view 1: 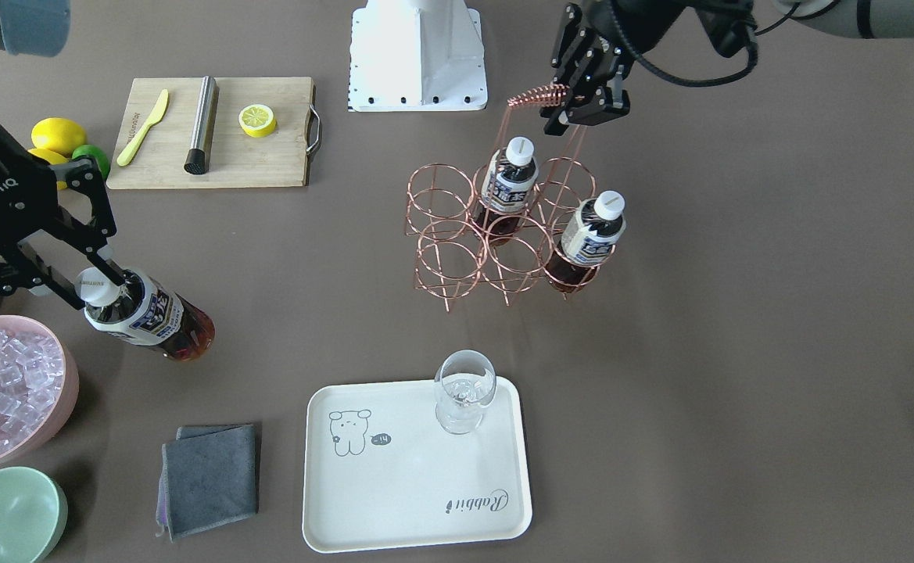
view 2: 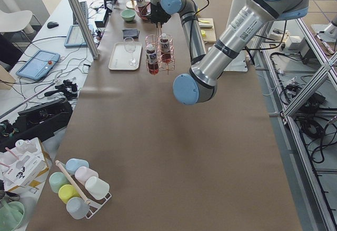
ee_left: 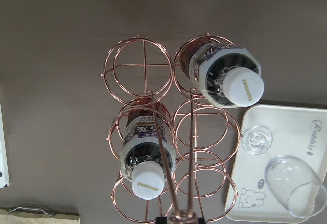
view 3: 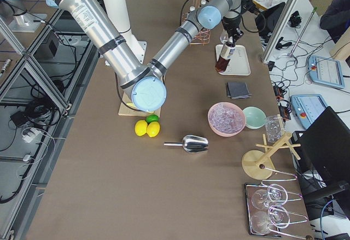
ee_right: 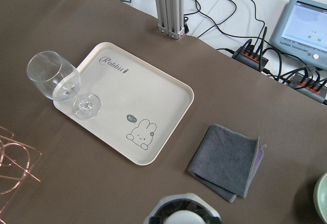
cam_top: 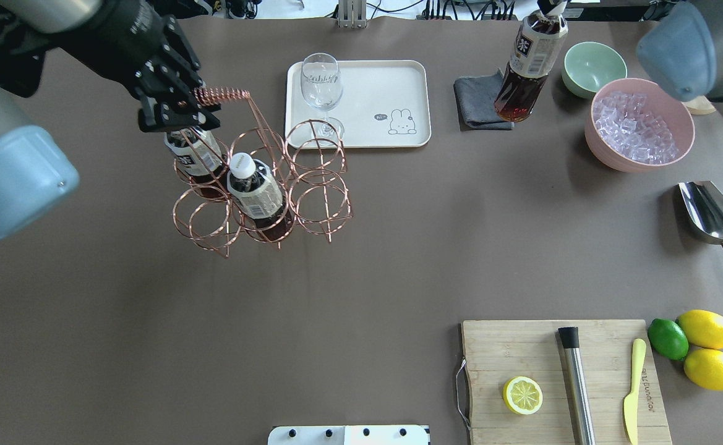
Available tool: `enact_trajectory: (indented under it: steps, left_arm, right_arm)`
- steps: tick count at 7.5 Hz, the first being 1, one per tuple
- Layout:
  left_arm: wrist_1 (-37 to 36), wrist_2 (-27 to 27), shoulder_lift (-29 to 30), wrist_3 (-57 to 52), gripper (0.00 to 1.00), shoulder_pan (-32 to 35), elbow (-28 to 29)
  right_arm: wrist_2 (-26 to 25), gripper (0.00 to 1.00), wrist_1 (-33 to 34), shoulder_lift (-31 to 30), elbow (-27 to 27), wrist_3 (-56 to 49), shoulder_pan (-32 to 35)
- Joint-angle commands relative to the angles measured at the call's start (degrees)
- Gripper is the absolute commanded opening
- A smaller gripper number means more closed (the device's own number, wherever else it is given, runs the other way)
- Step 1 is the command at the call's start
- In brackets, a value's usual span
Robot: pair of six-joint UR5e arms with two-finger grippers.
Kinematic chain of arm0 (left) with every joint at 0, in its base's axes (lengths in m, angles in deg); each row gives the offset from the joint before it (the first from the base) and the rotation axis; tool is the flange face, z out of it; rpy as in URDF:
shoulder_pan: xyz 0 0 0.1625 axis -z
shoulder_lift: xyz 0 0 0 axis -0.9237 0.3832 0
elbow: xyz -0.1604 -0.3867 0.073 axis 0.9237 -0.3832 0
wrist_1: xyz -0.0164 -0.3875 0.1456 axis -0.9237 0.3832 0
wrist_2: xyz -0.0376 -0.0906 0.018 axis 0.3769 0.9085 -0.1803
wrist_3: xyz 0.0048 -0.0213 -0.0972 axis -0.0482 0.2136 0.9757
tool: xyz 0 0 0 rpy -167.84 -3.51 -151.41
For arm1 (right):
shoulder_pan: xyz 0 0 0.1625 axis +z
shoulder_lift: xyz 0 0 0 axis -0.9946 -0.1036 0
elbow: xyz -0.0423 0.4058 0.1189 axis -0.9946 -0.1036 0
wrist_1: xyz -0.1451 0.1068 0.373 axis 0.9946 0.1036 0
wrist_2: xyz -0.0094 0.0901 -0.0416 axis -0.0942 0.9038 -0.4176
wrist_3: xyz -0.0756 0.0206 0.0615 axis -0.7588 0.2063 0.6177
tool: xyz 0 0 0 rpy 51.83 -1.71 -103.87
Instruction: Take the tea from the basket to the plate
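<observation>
- Overhead exterior view: the tea [cam_top: 527,69] is at 3 o'clock from the plate [cam_top: 398,83], apart from it, over the far edge of the grey cloth [cam_top: 474,105].
- The right gripper [view 1: 97,285] has its fingers clamped on the tea's white cap. The bottle hangs tilted, its base swung toward 4 o'clock in the front-facing view. The base is clear of the table.
- The basket [view 1: 496,227] hangs at 7 o'clock from the plate in the overhead view.
- The left gripper [view 1: 578,105] is closed on one end of the basket's coiled handle [view 1: 535,97].
- A second bottle [view 1: 513,178] stands in the middle cell of the row nearer the robot. A third bottle [view 1: 593,228] is at 4 o'clock from it in the front-facing view, in an end cell of the other row.
- The stemmed glass [view 1: 464,391] stands upright in the plate's corner nearest the basket.
</observation>
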Motion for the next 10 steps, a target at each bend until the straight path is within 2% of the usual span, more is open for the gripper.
enact_trajectory:
  steps: [1,2,4,6,8,10]
  left_arm:
    - [-1.35,7.13,-5.41,-8.40,0.00,11.20,-0.31]
    - [-1.35,7.23,-8.82,-12.87,0.00,12.97,-1.35]
    - [-1.78,7.84,-15.86,-24.36,0.00,17.10,-2.25]
    - [-1.96,7.93,-22.19,-36.85,0.00,20.80,-1.20]
    - [-4.58,7.94,-22.67,-51.86,0.00,27.98,5.54]
    - [-5.92,7.76,-22.48,-60.08,0.00,30.56,9.68]
  right_arm:
    - [0.09,0.00,0.28,11.49,-14.73,0.07,-0.55]
    - [-0.35,0.00,-0.59,15.45,-20.00,0.07,-1.95]
    - [-2.62,0.00,-9.88,17.24,-27.32,3.65,-4.59]
    - [-9.02,0.00,-10.97,19.70,-29.63,6.20,-8.98]
    - [-12.29,0.00,-16.31,19.97,-32.26,9.02,-11.80]
    - [-15.54,0.00,-18.69,20.06,-33.15,10.17,-14.08]
